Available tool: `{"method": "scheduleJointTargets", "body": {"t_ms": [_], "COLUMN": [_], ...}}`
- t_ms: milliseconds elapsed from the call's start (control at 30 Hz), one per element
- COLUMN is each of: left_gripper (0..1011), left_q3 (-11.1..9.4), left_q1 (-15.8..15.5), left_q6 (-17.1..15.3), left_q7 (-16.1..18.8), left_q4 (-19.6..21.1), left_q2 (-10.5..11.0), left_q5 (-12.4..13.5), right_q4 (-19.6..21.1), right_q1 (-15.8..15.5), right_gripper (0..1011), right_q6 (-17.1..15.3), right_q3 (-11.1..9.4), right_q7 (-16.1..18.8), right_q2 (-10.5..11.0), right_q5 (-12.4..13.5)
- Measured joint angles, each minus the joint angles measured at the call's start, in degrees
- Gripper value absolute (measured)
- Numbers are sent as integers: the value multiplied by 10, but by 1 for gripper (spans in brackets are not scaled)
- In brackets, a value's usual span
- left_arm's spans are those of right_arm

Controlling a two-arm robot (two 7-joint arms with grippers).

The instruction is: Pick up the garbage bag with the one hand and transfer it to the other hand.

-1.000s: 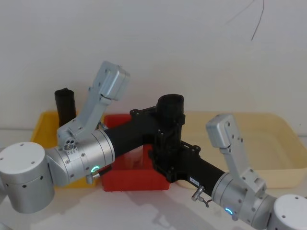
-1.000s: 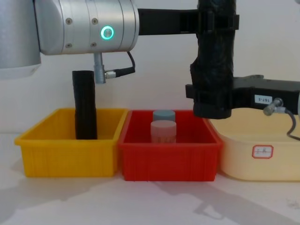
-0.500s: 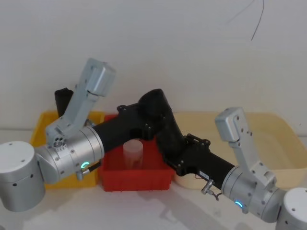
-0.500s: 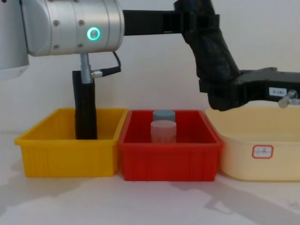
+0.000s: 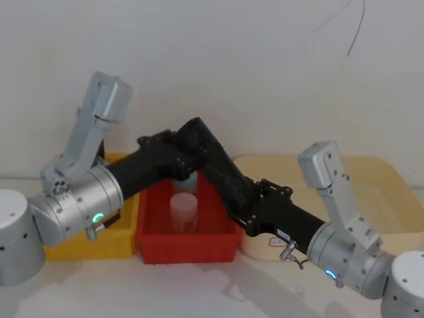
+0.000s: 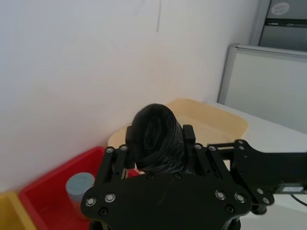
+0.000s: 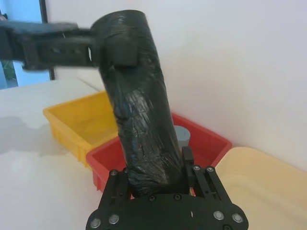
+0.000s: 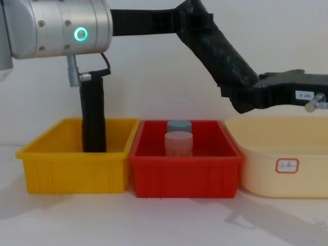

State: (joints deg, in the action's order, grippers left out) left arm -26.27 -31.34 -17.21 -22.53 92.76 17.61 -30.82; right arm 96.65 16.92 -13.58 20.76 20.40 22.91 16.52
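Observation:
The garbage bag (image 5: 218, 169) (image 8: 220, 56) is a black crinkled roll held aslant in the air above the red bin (image 8: 184, 174), its top leaning toward my left. My left gripper (image 5: 179, 156) (image 8: 192, 23), on the green-ringed arm, is opening around the bag's upper end (image 6: 156, 136). My right gripper (image 5: 255, 205) (image 8: 243, 95), on the blue-ringed arm, is shut on its lower end (image 7: 144, 143). In the right wrist view the left gripper (image 7: 110, 48) is loosening around the top of the bag.
A yellow bin (image 8: 72, 169) at the left holds a straight, smooth black roll (image 8: 93, 118) standing upright. The red bin holds two lidded jars (image 8: 178, 143). A cream tub (image 8: 277, 169) stands at the right. A white wall lies close behind the bins.
The bag went from upright to strongly tilted. The left arm swung left with the top end, and the right arm drew right and upward with the bottom end.

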Motion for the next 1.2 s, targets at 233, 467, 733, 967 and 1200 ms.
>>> {"method": "scheduleJointTargets", "body": {"t_ms": [233, 467, 733, 967, 1200], "left_gripper": [758, 951, 1001, 1001, 1001], "left_q3": [5, 7, 8, 15, 30], "left_q1": [-1, -1, -1, -2, 0], "left_q6": [2, 3, 3, 3, -3], "left_q7": [5, 6, 6, 1, -3], "left_q4": [-2, -3, -4, -4, -5], "left_q2": [2, 2, 3, 6, 15], "left_q5": [-2, -4, -5, -17, -34], "right_q4": [-3, -8, -20, -36, -56], "right_q1": [2, 5, 8, 14, 24], "right_gripper": [516, 516, 516, 516, 516], "right_q6": [5, 17, 24, 26, 26], "right_q3": [3, 6, 7, -2, -18], "right_q7": [0, 1, 2, -3, -15], "right_q2": [-6, -11, -15, -15, -14], "right_q5": [5, 13, 21, 29, 33]}}
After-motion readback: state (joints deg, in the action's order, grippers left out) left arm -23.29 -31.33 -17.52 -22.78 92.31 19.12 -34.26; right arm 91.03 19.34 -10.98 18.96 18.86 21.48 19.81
